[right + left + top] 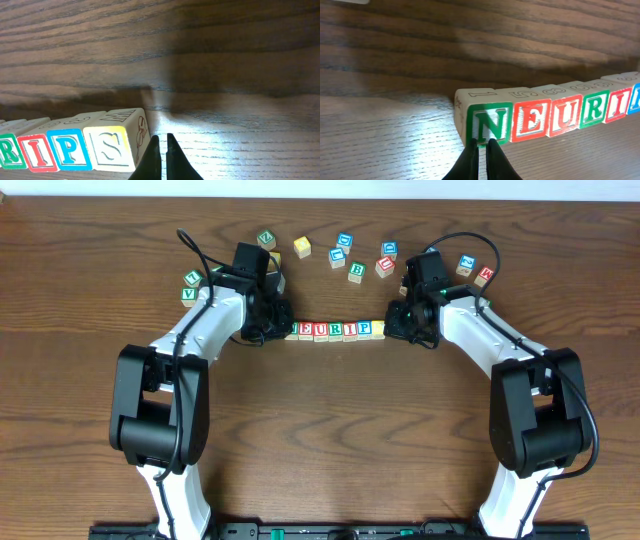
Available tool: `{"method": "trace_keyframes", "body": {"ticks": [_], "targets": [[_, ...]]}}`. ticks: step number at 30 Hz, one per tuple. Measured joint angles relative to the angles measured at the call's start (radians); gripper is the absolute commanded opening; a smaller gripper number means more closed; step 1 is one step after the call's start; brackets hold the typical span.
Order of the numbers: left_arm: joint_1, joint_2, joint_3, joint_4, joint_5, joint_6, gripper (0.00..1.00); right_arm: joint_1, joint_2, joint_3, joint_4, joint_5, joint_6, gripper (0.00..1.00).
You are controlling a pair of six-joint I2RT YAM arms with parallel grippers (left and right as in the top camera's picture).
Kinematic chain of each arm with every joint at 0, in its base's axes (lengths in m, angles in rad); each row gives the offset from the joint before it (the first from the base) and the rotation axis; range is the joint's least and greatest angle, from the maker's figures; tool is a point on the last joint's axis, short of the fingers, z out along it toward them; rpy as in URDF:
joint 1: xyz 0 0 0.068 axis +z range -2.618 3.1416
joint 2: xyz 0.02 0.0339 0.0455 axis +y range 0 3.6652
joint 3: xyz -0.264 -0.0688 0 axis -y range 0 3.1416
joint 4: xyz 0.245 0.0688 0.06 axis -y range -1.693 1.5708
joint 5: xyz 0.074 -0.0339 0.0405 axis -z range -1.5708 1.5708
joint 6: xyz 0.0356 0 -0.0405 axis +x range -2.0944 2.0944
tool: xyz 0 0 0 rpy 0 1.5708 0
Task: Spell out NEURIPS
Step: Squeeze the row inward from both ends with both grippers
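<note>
A row of small pale wooden letter cubes spelling NEURIPS point(335, 331) lies on the table between the two arms. In the left wrist view the green N cube point(487, 121) heads the row, followed by the red E cube point(530, 120), and my left gripper point(482, 144) is shut, its tips right at the N face with nothing between them. In the right wrist view the yellow S cube point(111, 145) ends the row after the blue P cube point(67, 149). Just right of the S cube, my right gripper point(163, 139) is shut and holds nothing.
Several loose letter cubes lie scattered behind the row, among them a yellow-faced cube point(302, 247), a green cube point(357, 271) and a pair at the far left point(189, 286). More sit behind the right arm point(474, 268). Both arms point(200, 330) flank the row.
</note>
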Motion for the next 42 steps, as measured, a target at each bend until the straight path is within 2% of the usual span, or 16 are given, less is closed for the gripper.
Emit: {"method": "trace_keyframes", "body": {"ticks": [9,19,42], "targets": [[0.021,-0.011,0.0,0.003,0.003,0.033,0.08,0.0,0.0,0.0,0.0,0.0,0.0,0.01],[0.058,-0.049,0.0,0.023,-0.117,0.049,0.07,0.0,0.0,0.0,0.008,0.0,0.0,0.01],[-0.002,0.014,0.0,0.037,-0.115,0.051,0.08,0.0,0.0,0.0,0.007,0.0,0.0,0.01]]}}
